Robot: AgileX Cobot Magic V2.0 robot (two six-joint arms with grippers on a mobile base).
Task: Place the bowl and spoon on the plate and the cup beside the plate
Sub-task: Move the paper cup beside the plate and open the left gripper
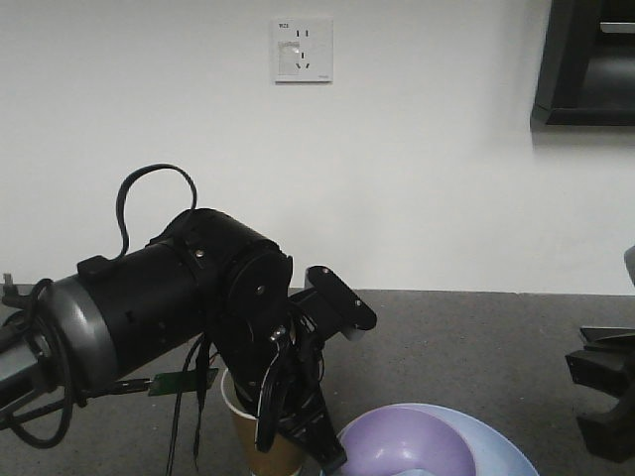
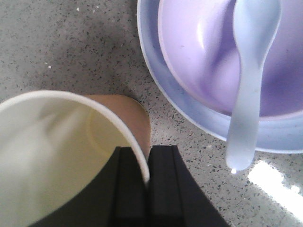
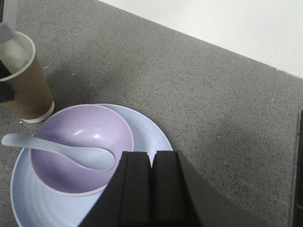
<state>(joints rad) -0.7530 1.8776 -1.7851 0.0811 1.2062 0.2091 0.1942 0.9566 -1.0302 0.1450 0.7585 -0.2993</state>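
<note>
The lavender bowl (image 3: 80, 137) sits on the light blue plate (image 3: 151, 137). The pale spoon (image 3: 61, 153) lies in the bowl, its handle sticking out over the rim. The brown paper cup (image 3: 23, 80) stands on the grey counter just left of the plate. My left gripper (image 2: 146, 175) is shut on the cup (image 2: 57, 151), one finger inside the rim and one outside; it also shows in the front view (image 1: 293, 426). My right gripper (image 3: 151, 161) is shut with nothing in it, hovering high above the counter to the right of the plate.
The dark speckled counter (image 3: 199, 94) runs back to a white wall (image 1: 397, 178) with a socket (image 1: 302, 50). Part of the right arm (image 1: 603, 392) shows at the right edge. A dark cabinet (image 1: 585, 59) hangs at the upper right.
</note>
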